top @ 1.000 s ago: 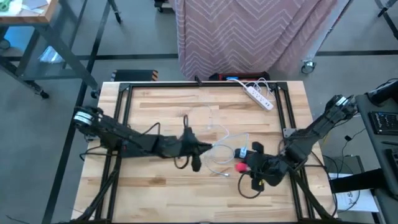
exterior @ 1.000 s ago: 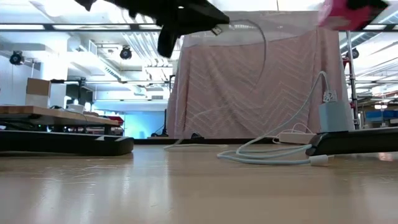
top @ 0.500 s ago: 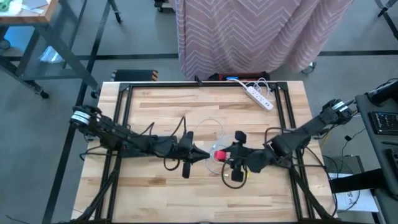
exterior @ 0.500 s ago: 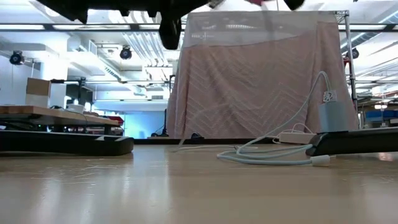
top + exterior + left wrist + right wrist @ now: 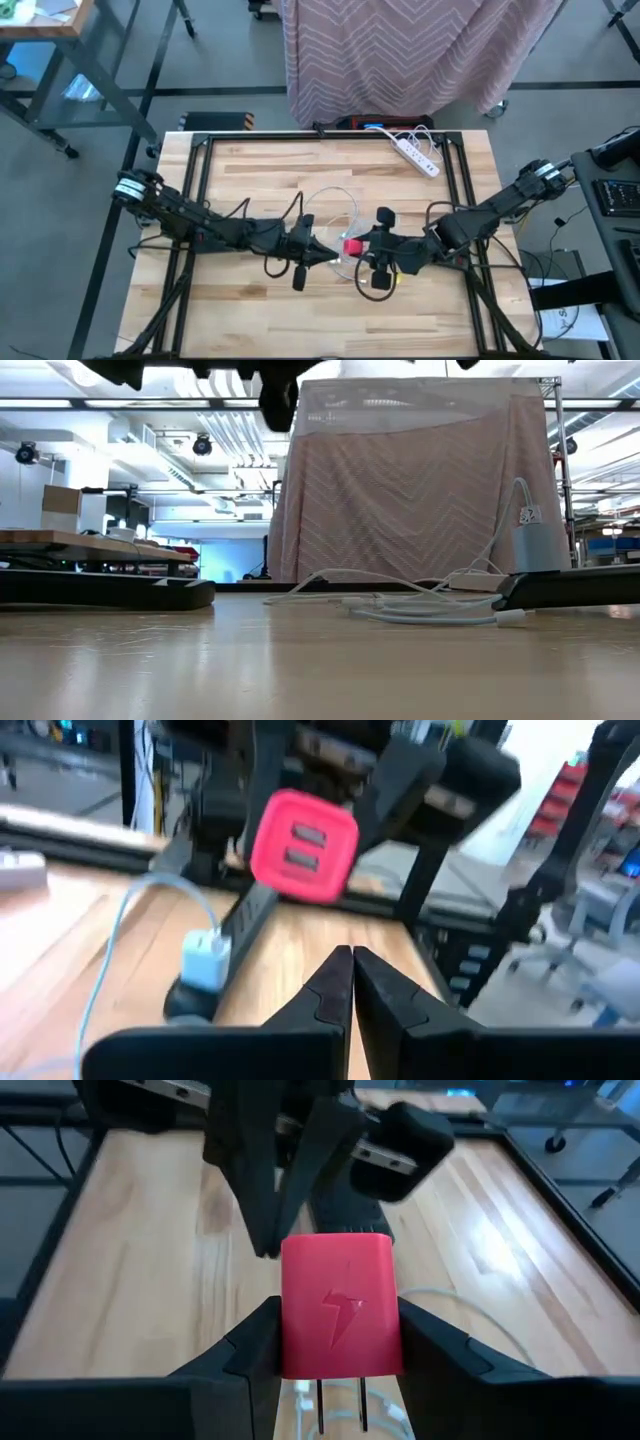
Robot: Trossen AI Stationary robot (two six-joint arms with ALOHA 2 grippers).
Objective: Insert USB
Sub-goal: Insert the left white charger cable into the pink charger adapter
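Both arms are up over the middle of the wooden table (image 5: 240, 170), tips facing each other, nearly nose to nose. The right gripper (image 5: 340, 1350) has its 2 fingers clamped on the flanks of a red charger block (image 5: 338, 1320), lightning-bolt mark facing the wrist camera, 2 metal prongs pointing back toward the wrist. From above, that red charger block (image 5: 353, 246) sits just in front of the right arm's tip, between the 2 arms, about midway between the table's left and right edges and a little nearer the front edge than the back.

Across from it, the left gripper (image 5: 351, 982) has its fingers pressed together, tips pointing at the block's face. That face shows 2 USB slots, 1 above the other, on the red charger block (image 5: 303, 845). Whether a plug is pinched between those tips, I cannot tell from here. In the top-down picture the left gripper (image 5: 322, 256) sits just beside the block, a sliver apart.

A pale white cable (image 5: 335, 205) loops over the table's centre, under and behind the 2 tips; the level camera shows it lying in coils on the wood (image 5: 420, 610). A white power strip (image 5: 415, 155) lies near the back right corner. Beyond the back edge hangs a pink chevron cloth (image 5: 400, 50).
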